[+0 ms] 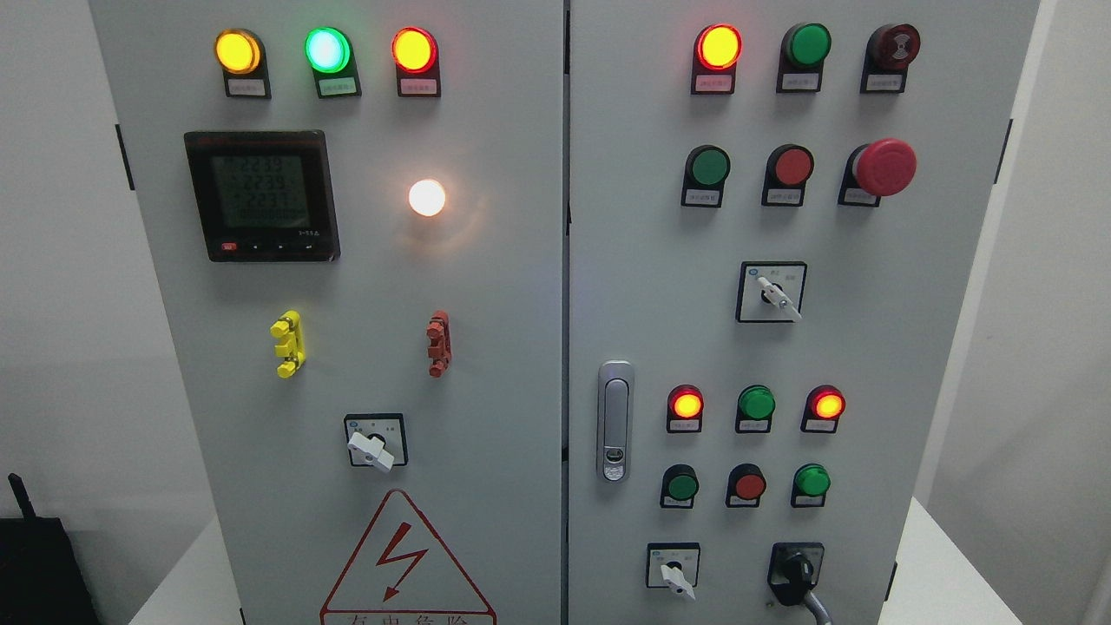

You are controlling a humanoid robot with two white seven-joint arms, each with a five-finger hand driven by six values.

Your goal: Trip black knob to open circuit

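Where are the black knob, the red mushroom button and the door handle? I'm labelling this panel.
black knob (794, 573), head view, on its black body.
red mushroom button (885, 167), head view, on its red cap.
door handle (615, 417), head view, on its silver lever.

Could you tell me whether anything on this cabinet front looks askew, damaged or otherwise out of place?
Nothing looks damaged. The white selector handles sit turned off vertical, which may simply be their settings. The black knob at lower right has a grey cable or rod running below it, and no robot hand is in view.
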